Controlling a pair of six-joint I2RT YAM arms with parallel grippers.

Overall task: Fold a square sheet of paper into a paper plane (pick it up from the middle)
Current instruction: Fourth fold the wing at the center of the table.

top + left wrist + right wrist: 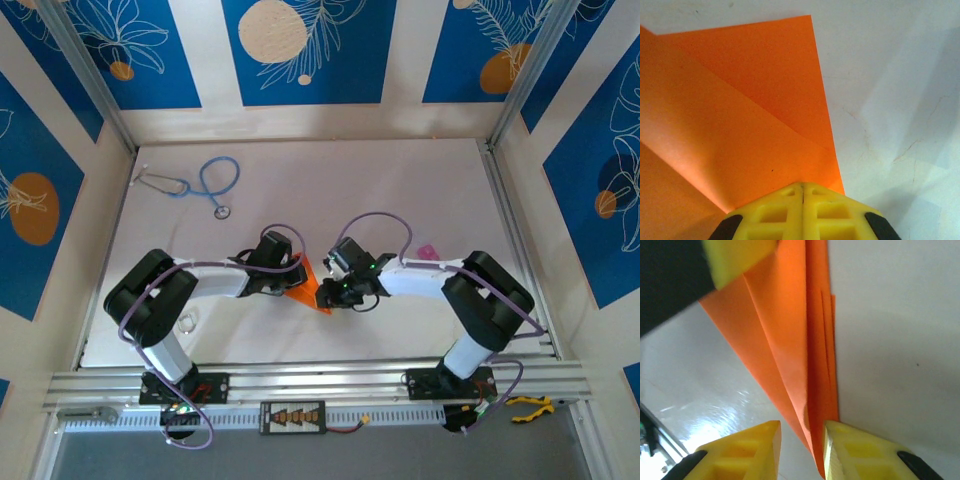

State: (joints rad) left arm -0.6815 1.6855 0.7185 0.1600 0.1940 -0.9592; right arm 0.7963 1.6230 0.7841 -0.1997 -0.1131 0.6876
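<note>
Tabletop [380,190]: left arm [215,282], right arm [425,280] angled over plane [305,288].

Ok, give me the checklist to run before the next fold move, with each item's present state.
1. Left tool shut, tips at the orange paper: ok.
2. Right tool jaws apart, folded edge against one finger: ok.
3. Creases sharp and layers stacked: not yet.
4. Paper actually pinched by the left tool: cannot tell.
5. Stethoscope and pink thing well apart from the paper: ok.
</note>
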